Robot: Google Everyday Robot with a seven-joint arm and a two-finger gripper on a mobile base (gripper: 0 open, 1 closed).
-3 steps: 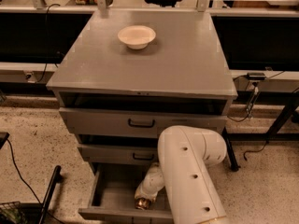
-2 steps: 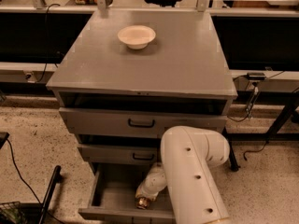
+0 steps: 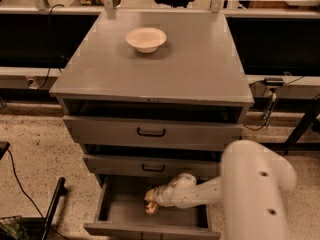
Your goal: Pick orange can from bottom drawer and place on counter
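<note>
In the low grey bottom drawer [image 3: 120,211], the claw [image 3: 151,201] is right by the small shiny orange can [image 3: 150,210]; its grip is not clear, so lift slowly, straight up.

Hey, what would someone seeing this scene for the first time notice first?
A bulky white robot arm fills the lower right and reaches left into the open bottom drawer. There its gripper is right at the orange can. Up on the counter, a white bowl sits towards the back.
</note>
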